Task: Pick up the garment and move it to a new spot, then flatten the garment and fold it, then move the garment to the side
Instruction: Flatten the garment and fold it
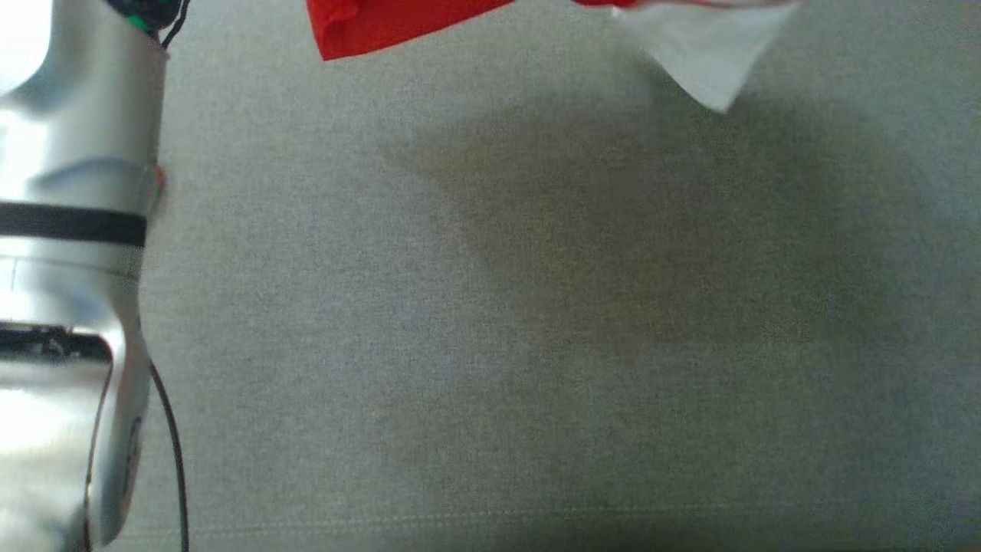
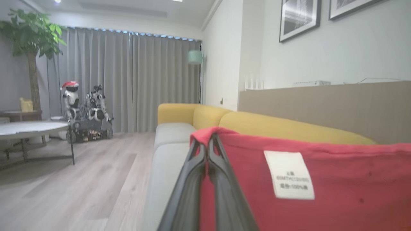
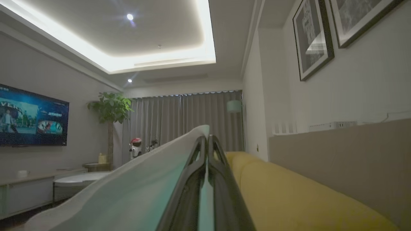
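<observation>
The garment [image 1: 398, 27] is red with a white part [image 1: 709, 54]; it hangs along the top edge of the head view, above the grey sofa seat [image 1: 490, 322]. My pale left forearm [image 1: 69, 268] fills that view's left side. In the left wrist view my left gripper [image 2: 207, 141] is shut on a red corner of the garment [image 2: 321, 189], which spreads to the right with a white care label [image 2: 289, 175]. My right gripper [image 3: 205, 139] is shut on the garment's white cloth [image 3: 135, 192], which falls away to the lower left.
A yellow sofa backrest [image 2: 273, 125] runs beside the grey seat, with a beige panel and framed pictures on the wall behind. A round table [image 2: 29, 130], a potted tree [image 2: 30, 38], another robot [image 2: 86, 112] and a television [image 3: 32, 117] stand across the wooden floor.
</observation>
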`<state>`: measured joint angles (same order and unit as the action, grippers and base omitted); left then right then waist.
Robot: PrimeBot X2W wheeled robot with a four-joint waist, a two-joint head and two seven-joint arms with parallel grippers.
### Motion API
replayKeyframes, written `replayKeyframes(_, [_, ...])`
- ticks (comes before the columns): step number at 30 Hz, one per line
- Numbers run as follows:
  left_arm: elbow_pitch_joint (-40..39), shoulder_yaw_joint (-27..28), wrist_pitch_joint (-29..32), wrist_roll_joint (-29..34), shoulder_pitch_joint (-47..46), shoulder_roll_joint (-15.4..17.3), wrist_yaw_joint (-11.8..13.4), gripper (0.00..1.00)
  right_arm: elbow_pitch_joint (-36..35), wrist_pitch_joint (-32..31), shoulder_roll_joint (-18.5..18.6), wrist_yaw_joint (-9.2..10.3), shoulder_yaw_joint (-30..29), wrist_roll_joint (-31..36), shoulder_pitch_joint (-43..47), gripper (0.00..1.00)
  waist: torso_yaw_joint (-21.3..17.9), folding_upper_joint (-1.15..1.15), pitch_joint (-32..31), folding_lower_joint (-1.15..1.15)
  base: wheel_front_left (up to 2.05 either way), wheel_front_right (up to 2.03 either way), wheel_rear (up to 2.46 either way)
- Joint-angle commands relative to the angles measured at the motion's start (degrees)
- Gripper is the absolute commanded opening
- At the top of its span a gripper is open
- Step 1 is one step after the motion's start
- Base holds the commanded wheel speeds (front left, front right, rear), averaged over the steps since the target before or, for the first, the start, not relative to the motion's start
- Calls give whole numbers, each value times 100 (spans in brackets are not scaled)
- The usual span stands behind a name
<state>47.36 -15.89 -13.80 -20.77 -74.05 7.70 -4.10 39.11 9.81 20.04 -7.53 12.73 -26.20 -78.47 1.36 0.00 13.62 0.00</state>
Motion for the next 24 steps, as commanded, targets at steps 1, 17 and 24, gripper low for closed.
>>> replayKeyframes(1, [8, 119, -36, 8, -187, 155, -21, 0, 50, -12, -167, 4, 100, -52, -102, 0, -24, 0, 113, 0, 0, 0, 0])
replayKeyframes(17, [2481, 362, -42, -630, 825, -267, -158, 0, 2013, 293, -690, 4, 1423, -1246, 1332, 0, -222, 0, 483, 0, 0, 0, 0])
replayKeyframes(24, [1935, 602, -115, -763, 1791, -247, -209, 0, 1284, 486, -492, 4, 1516, -1957, 2789, 0, -220, 0, 205, 0, 0, 0, 0])
